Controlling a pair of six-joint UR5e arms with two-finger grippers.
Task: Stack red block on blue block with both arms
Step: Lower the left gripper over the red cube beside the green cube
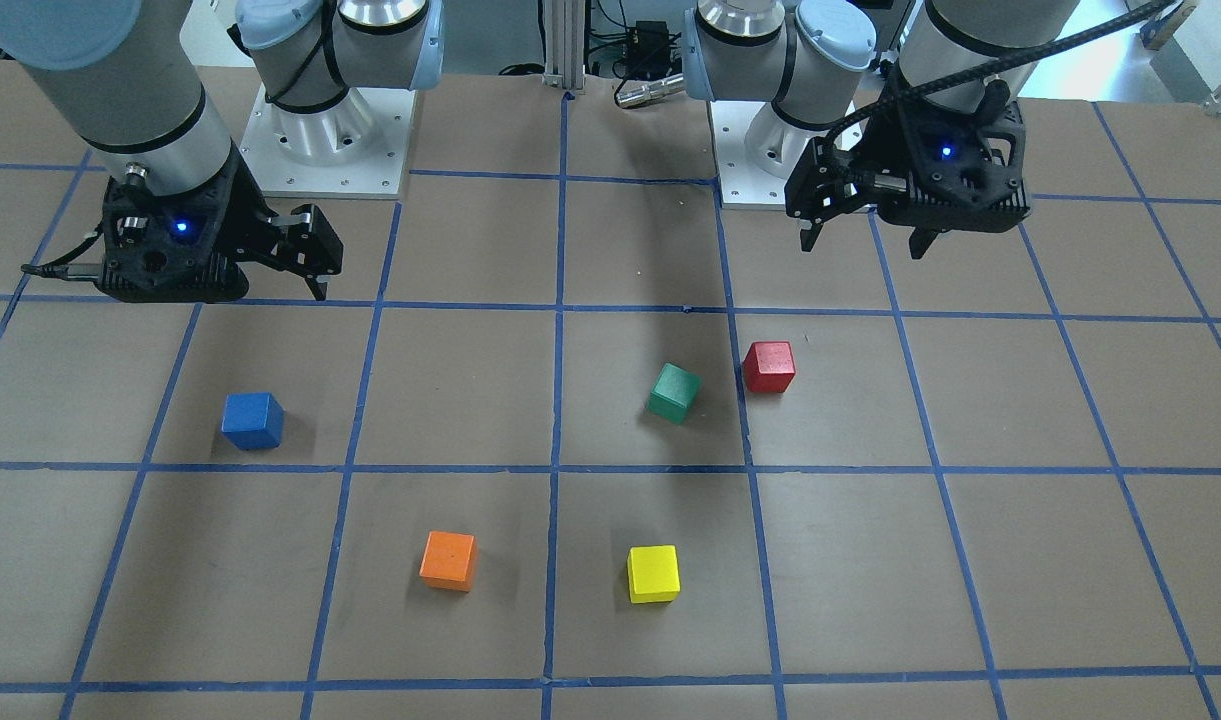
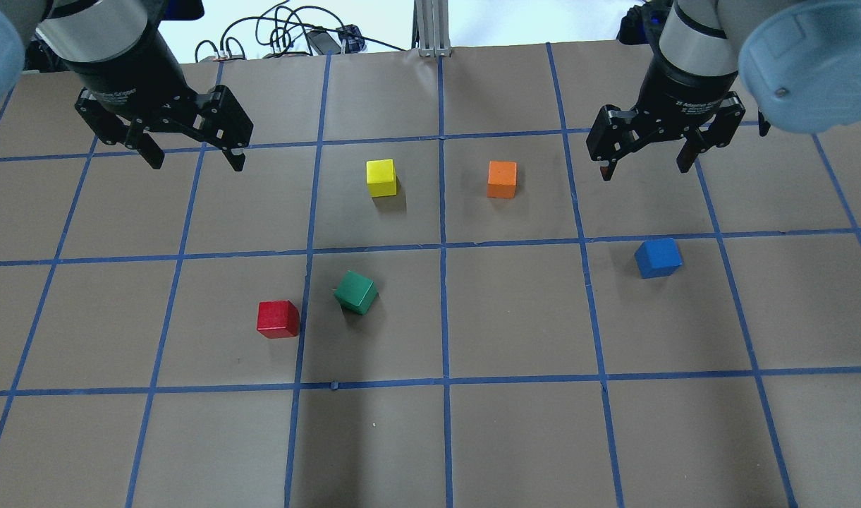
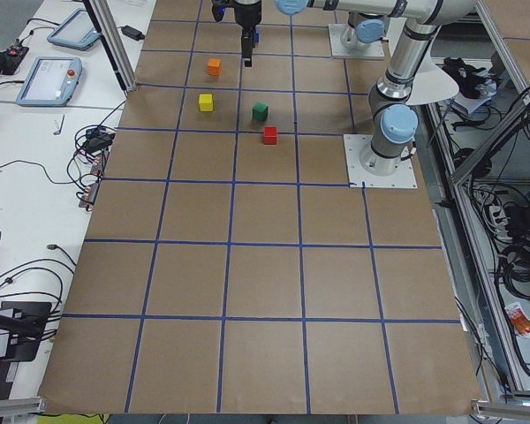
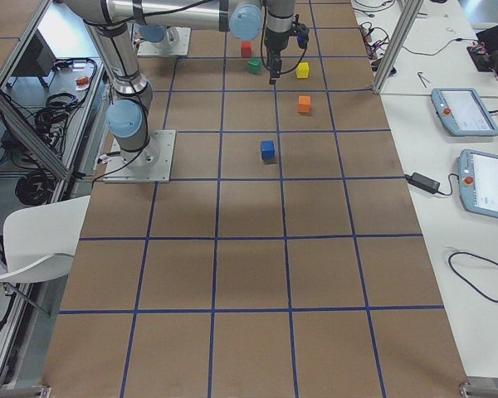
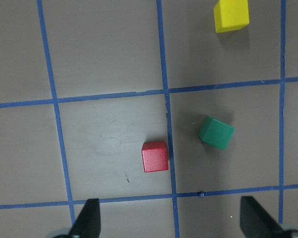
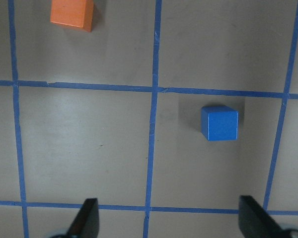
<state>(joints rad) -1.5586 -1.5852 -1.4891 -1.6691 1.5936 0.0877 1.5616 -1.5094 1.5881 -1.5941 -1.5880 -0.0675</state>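
The red block [image 2: 278, 319] lies on the table on my left side; it also shows in the left wrist view [image 5: 155, 156] and the front view [image 1: 769, 366]. The blue block [image 2: 658, 257] lies on my right side and shows in the right wrist view [image 6: 219, 123] and the front view [image 1: 252, 420]. My left gripper [image 2: 197, 166] hangs open and empty above the table, beyond the red block. My right gripper [image 2: 644, 171] hangs open and empty, beyond the blue block.
A green cube [image 2: 356, 292] lies tilted close to the right of the red block. A yellow cube [image 2: 381, 177] and an orange cube [image 2: 502, 179] lie farther out near the middle. The brown table [image 2: 515, 324] has a blue tape grid.
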